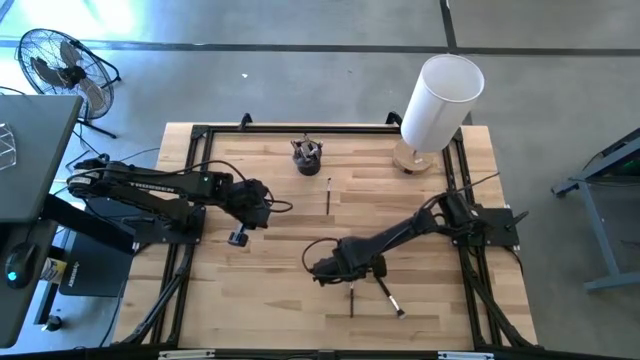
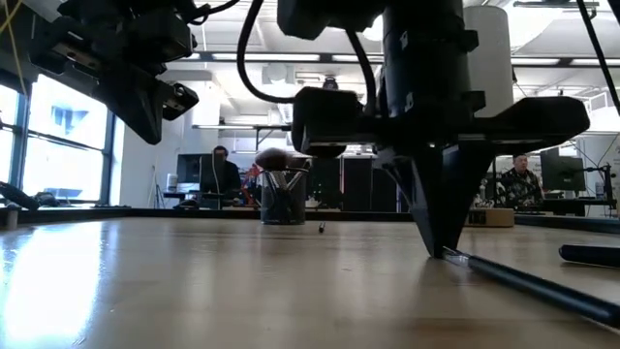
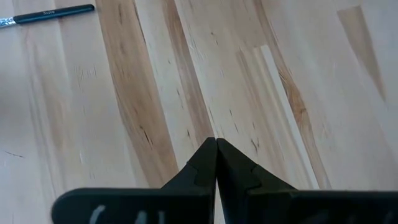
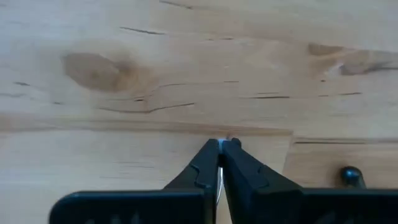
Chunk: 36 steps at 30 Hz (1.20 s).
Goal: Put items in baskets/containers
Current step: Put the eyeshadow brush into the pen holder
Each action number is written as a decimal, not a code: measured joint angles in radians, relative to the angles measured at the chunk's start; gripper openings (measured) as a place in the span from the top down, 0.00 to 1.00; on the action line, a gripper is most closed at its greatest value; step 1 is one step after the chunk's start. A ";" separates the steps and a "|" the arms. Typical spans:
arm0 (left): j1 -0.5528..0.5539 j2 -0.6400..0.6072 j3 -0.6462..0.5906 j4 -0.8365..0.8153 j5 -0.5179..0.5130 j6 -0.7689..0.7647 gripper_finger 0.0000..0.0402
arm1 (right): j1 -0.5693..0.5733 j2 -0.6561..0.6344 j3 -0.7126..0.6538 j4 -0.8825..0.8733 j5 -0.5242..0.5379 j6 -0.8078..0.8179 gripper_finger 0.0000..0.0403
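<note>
The black mesh cup (image 1: 308,156) stands near the table's far edge with several brushes upright in it (image 2: 283,194). One thin brush (image 1: 328,194) lies loose just in front of the cup. Two more brushes lie toward the near edge, one straight (image 1: 351,300) and one slanting (image 1: 391,298). My right gripper (image 2: 441,250) points straight down with its tips at the table, shut on the straight brush's far end. My left gripper (image 3: 216,144) hangs shut and empty above the table's left half (image 1: 262,208). My right gripper pinches the far end of the straight brush (image 2: 457,256) between its two fingertips, coming from above. A thin pale sliver (image 4: 220,177) shows between the shut fingers. The rest of the brush (image 2: 542,286) lies flat on the table, running toward the near edge.
A tall white cylinder (image 1: 440,100) stands at the far right corner. The slanting brush's dark end (image 4: 351,176) lies close beside my right fingers. Bare wood spreads between the two arms. People sit at desks in the room beyond the table.
</note>
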 joint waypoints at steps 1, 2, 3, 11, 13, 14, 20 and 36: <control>0.000 0.000 0.000 0.000 0.000 0.000 1.00 | 0.001 -0.007 -0.002 0.000 0.018 -0.014 0.97; 0.000 0.000 0.000 0.000 0.000 0.000 1.00 | 0.001 -0.017 -0.004 -0.002 0.040 -0.031 0.98; 0.000 0.000 0.000 0.000 0.000 0.000 1.00 | 0.000 -0.027 -0.006 0.000 0.077 -0.053 0.99; 0.000 0.000 0.000 0.003 -0.080 -0.015 1.00 | -0.144 -0.139 -0.004 -0.046 0.246 -0.366 0.99; 0.000 0.000 0.000 0.003 -0.101 -0.016 1.00 | -0.206 -0.164 -0.004 -0.041 0.255 -0.492 1.00; 0.000 0.000 0.000 0.004 -0.111 -0.016 1.00 | -0.240 -0.174 -0.004 -0.033 0.255 -0.558 1.00; 0.000 0.001 0.000 0.015 -0.194 -0.090 1.00 | -0.450 -0.222 -0.004 0.157 0.237 -0.968 1.00; 0.086 0.001 0.002 0.067 -0.366 -0.380 1.00 | -0.749 -0.265 -0.002 0.884 -0.101 -1.767 1.00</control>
